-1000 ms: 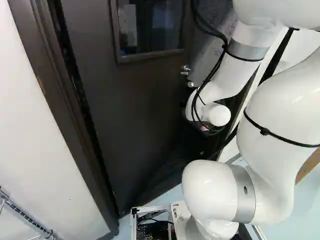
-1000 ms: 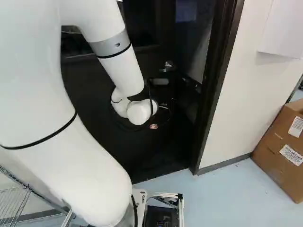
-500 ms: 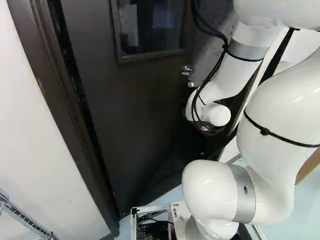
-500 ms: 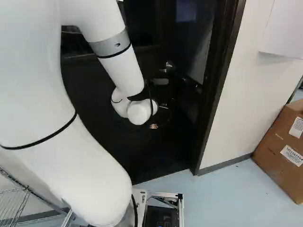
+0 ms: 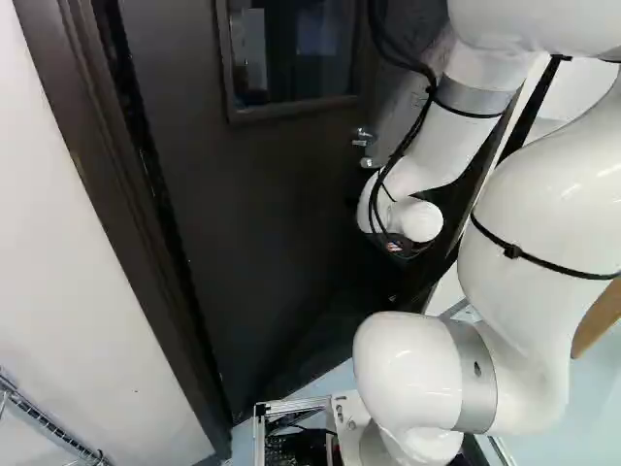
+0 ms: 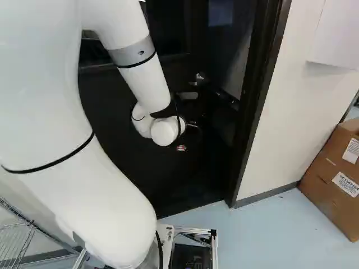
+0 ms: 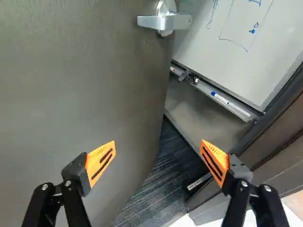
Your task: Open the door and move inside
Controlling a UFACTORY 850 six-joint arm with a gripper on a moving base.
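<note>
Moving base (image 6: pixel 193 230) is seen on the near side of the doorway, on the pale floor (image 6: pixel 269 224); entry not made. Arm (image 5: pixel 524 262) is reached forward to the door side, wrist held low, below handle level. Gripper (image 7: pixel 158 141) is empty: fingers spread wide, nothing pinched. In the wrist view one orange pad (image 7: pixel 101 163) is set over the door face, the other (image 7: pixel 214 163) over the gap side, toward the door frame (image 7: pixel 279 137). Contact with the door can't be confirmed from these views. Door (image 5: pixel 262 223) is straight ahead of the base, partly open, swung away into the far room; its free edge is clear of the frame. Lever handle (image 7: pixel 163 21) is mounted near that edge, ahead of the gripper, not held. Through the gap, dark carpet (image 7: pixel 161 175) is visible, then a marker tray (image 7: pixel 222 97) under a whiteboard (image 7: pixel 246 42). Status: unlatching looks done, opening looks partly done, moving inside not done. Opening is judged too narrow for the base as is. Next, the door should probably be pushed wider with the spread gripper, base driven in behind it. Watch item: the pad on the gap side could be caught on the frame, or the door could be swung back onto the arm if pressure is lost.
</note>
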